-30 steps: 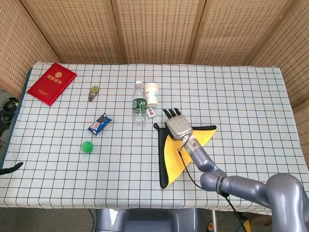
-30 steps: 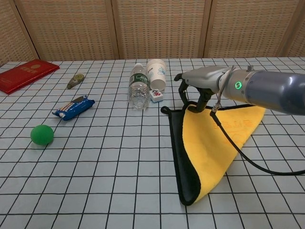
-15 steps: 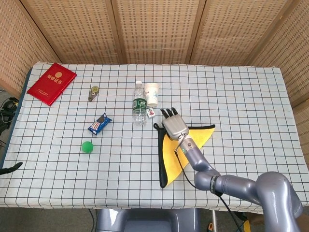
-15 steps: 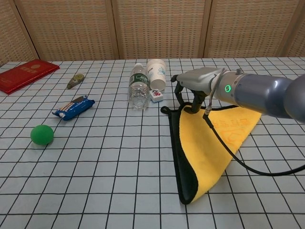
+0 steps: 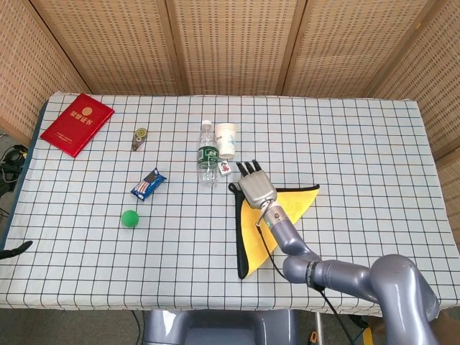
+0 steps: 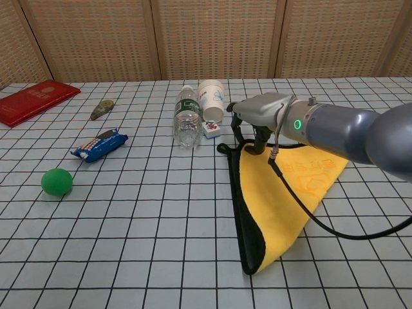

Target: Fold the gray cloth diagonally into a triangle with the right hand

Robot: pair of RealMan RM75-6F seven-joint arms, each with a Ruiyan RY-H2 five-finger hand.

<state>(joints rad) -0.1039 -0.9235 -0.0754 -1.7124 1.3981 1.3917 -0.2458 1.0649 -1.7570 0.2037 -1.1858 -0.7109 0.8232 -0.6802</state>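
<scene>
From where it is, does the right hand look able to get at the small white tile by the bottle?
Probably yes: the right hand hovers over the folded yellow cloth's corner, the small white tile just beyond, nothing between.

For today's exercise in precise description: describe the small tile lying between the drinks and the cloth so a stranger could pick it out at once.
Start at the clear water bottle lying mid-table with the white paper cup beside it. Just in front of the cup, short of the folded yellow cloth under the robot hand, lies a small white tile. It is the smallest item there, a flat block with red marks on its face.
</scene>
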